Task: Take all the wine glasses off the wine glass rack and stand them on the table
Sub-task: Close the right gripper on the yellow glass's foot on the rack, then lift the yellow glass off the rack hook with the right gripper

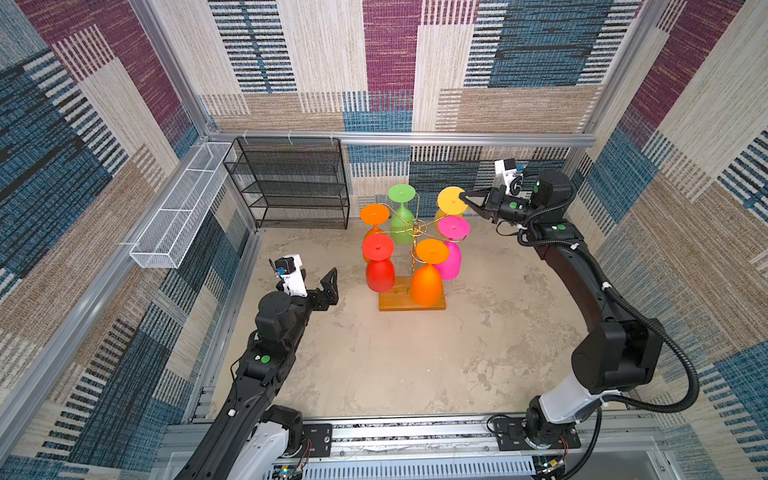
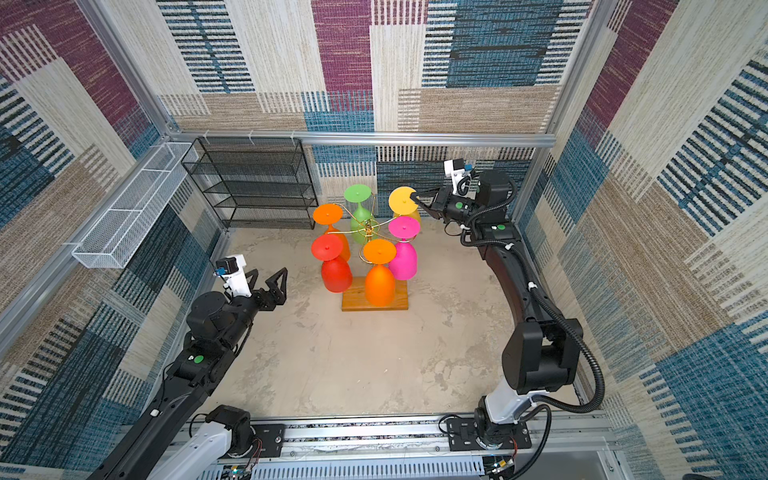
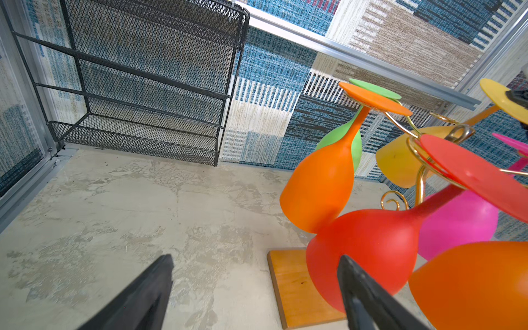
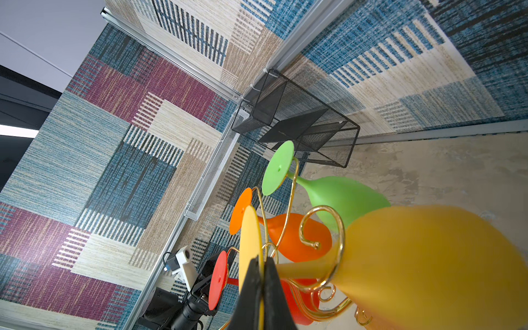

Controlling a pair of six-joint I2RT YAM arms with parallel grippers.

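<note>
Our right gripper (image 4: 261, 264) is clamped shut on the thin rim of the flat round foot of the yellow wine glass (image 4: 428, 271). The disc stands edge-on between the two black fingers. Our left gripper (image 2: 267, 277) hangs wide open and empty, with the red glass (image 2: 336, 272) just beyond its fingertips but not touching them.

The yellow wine glass hangs upside down on the wine glass rack (image 1: 392, 301). Its stem is threaded through a curled gold arm (image 4: 320, 228) just past the right fingertips, and its bowl hangs below the hand.

We judge that the step in hand is drawing this glass out of its arm. To do it well, we should pull the foot straight back toward the wrist, along the line of the wire and away from the rack's pole. The disc should stay level so that it rides the wire and clears the end curl. The grip is only a pinch on an edge, so a slow pull is safer. The pink glass (image 1: 451, 253) and the green glass (image 1: 402, 216) hang close on either side of the hand, and a swinging bowl could knock them.

The glass is frosted, opaque yellow, with a rounded bowl and a slim stem.
</note>
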